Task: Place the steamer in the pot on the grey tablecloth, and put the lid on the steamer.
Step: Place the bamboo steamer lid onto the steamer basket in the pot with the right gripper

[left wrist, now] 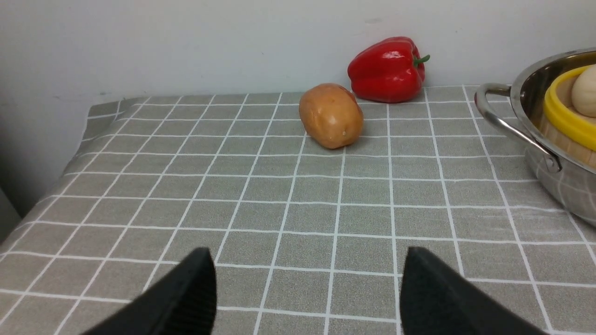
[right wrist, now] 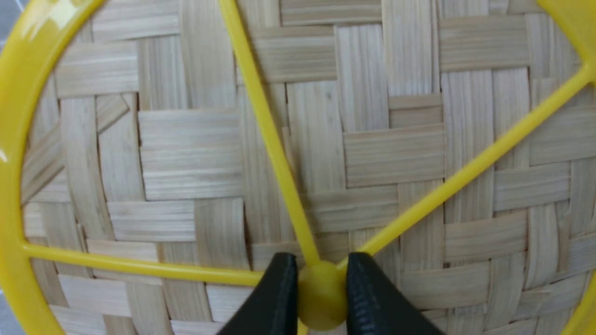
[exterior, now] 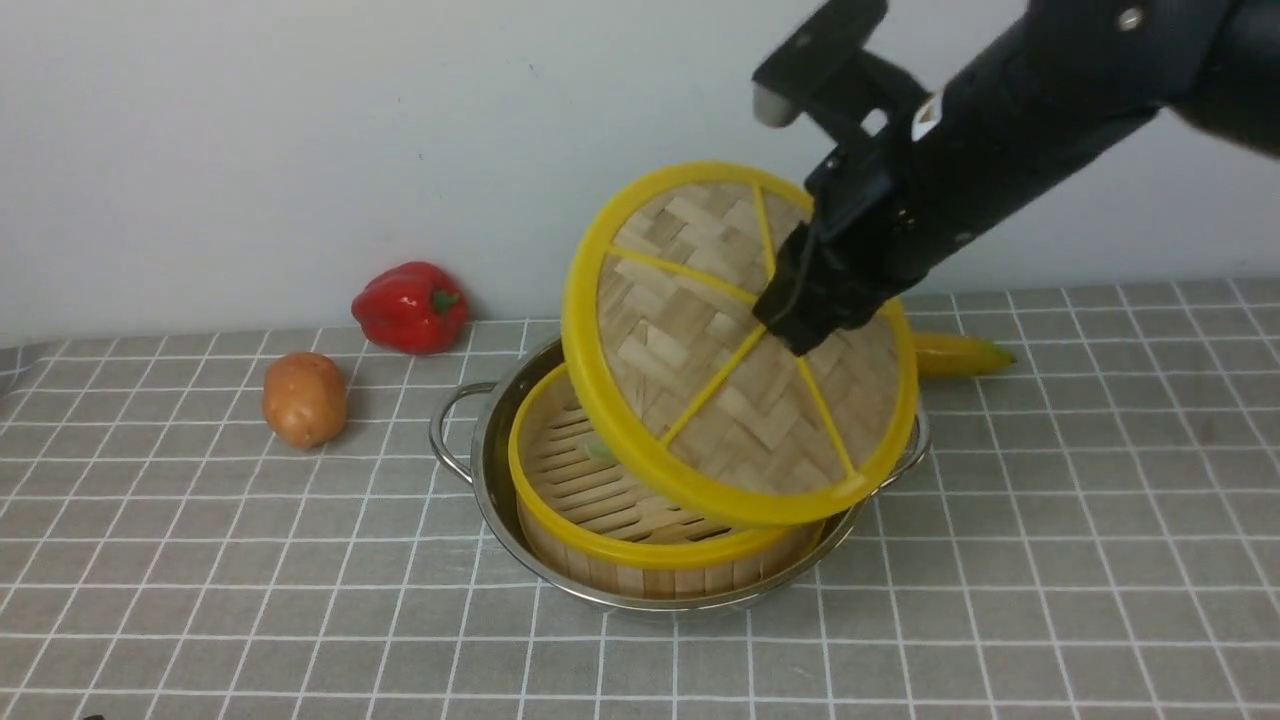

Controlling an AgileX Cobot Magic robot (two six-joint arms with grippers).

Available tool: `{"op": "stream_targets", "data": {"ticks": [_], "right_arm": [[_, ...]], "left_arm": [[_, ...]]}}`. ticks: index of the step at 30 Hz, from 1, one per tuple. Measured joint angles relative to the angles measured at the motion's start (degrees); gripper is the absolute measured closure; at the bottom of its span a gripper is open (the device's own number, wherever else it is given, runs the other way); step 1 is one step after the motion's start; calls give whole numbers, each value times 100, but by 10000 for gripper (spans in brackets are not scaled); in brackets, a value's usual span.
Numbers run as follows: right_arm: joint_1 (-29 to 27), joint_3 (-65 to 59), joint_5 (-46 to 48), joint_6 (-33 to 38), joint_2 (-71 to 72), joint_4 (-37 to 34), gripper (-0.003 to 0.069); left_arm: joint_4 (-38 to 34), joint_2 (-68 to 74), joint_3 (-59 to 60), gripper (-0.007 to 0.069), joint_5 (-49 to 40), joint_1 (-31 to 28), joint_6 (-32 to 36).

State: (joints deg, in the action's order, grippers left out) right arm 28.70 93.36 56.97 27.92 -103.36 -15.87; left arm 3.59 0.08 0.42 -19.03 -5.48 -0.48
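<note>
The steamer (exterior: 600, 490) sits inside the shiny pot (exterior: 490, 455) on the grey tablecloth (exterior: 1050, 520). Above it the lid (exterior: 700, 390) hangs tilted, its low edge toward the front of the steamer. My right gripper (exterior: 800, 320) is shut on the lid's yellow centre hub (right wrist: 321, 293), one black finger on each side. In the left wrist view, my left gripper (left wrist: 307, 270) stands open, raised over bare cloth, well left of the pot (left wrist: 540, 139), where the steamer's rim (left wrist: 563, 116) and a pale bun (left wrist: 585, 95) show. The left gripper does not appear in the front view.
A red pepper (exterior: 410, 305) lies by the back wall and a potato (exterior: 304, 398) sits left of the pot. A yellow, banana-like thing (exterior: 960, 355) pokes out behind the pot on the right. The cloth's left edge (left wrist: 70, 163) drops off beside the left gripper.
</note>
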Motion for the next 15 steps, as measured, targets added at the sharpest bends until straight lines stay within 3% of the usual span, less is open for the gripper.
{"op": "stream_targets", "data": {"ticks": [15], "right_arm": [[204, 320, -482, 247, -796, -49, 512]], "left_arm": [[0, 0, 0, 132, 0, 0, 0]]}}
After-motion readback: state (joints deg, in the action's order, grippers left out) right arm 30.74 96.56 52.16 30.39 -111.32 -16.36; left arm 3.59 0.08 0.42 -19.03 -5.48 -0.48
